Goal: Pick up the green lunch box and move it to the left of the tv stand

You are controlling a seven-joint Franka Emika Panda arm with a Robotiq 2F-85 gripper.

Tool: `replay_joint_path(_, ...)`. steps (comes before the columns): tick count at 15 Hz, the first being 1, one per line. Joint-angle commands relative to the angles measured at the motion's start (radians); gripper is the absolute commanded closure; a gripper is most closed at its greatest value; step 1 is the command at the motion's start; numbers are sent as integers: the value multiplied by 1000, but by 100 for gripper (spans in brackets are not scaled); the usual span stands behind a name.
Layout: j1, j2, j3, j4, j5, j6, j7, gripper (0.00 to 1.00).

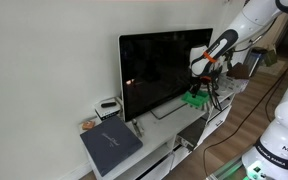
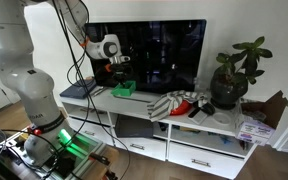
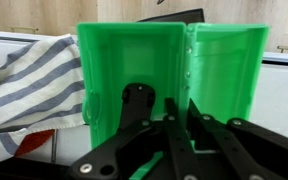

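Note:
The green lunch box [image 3: 134, 60] lies open, its two bright green halves filling the wrist view. It is at the white tv stand [image 1: 174, 125] in front of the TV, and shows in both exterior views [image 1: 196, 98] [image 2: 123, 90]. My gripper [image 3: 179, 105] comes down from above, its two fingers closed tight on the ridge between the box's halves. It also shows in both exterior views [image 1: 202, 78] [image 2: 117, 74]. I cannot tell whether the box is lifted off the stand [image 2: 224, 120].
A big black TV [image 1: 164, 62] stands right behind the box. A striped cloth [image 3: 29, 85] [image 2: 174, 103] lies beside it, with a potted plant [image 2: 232, 78] further along. A flat dark grey slab [image 1: 111, 145] lies at the stand's far end.

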Motion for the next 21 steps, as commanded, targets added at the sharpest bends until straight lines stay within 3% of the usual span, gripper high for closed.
replay_joint_path(1,-25,-2,9,2,-2,-3,-15,88)
replay_joint_path(8,-25,-2,13,1,-1,-3,-21,88)
replay_joint_path(9,-25,-2,13,1,-1,-3,-21,97)
replay_joint_path(10,-33,15,11,19,9,-11,-40,97)
replay_joint_path(18,-162,203,43,188,231,-7,-308,97)
replay_joint_path(21,-204,291,65,250,261,-8,-360,97)
